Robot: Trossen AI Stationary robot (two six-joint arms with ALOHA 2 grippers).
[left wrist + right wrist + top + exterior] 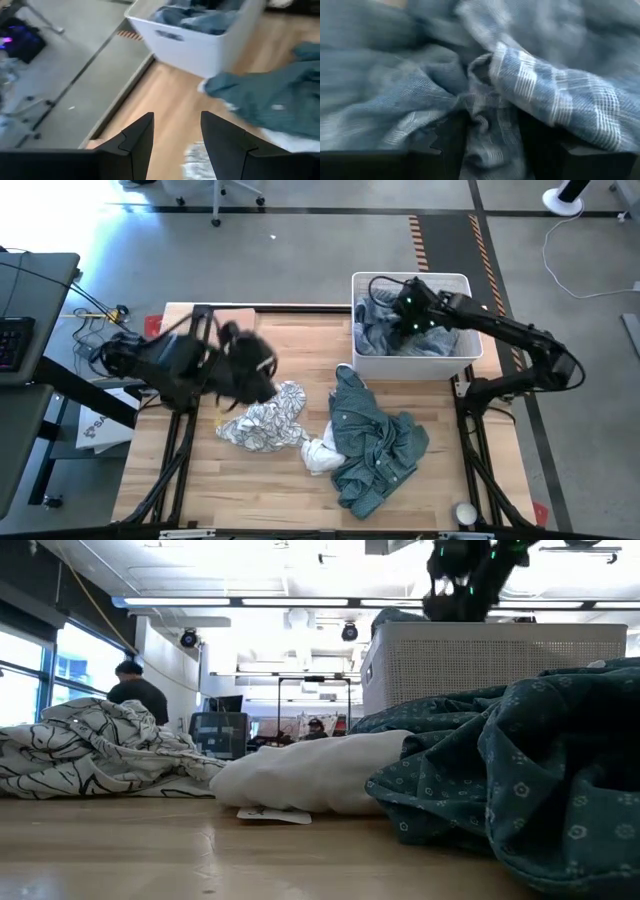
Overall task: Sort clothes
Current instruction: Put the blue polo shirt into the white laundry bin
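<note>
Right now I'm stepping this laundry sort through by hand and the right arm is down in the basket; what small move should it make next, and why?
Probably close the right gripper fully, then lift straight up. Its fingers straddle a bunched fold of the blue-grey plaid garment inside the white basket, so the cloth is already between them. The left gripper hangs open above the table, holding nothing.

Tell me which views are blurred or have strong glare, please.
High view: the left gripper is smeared by motion blur. Low view: ceiling lights glare, the green shirt up close is soft. Right wrist view: the striped blue cloth between the fingers is blurred.
</note>
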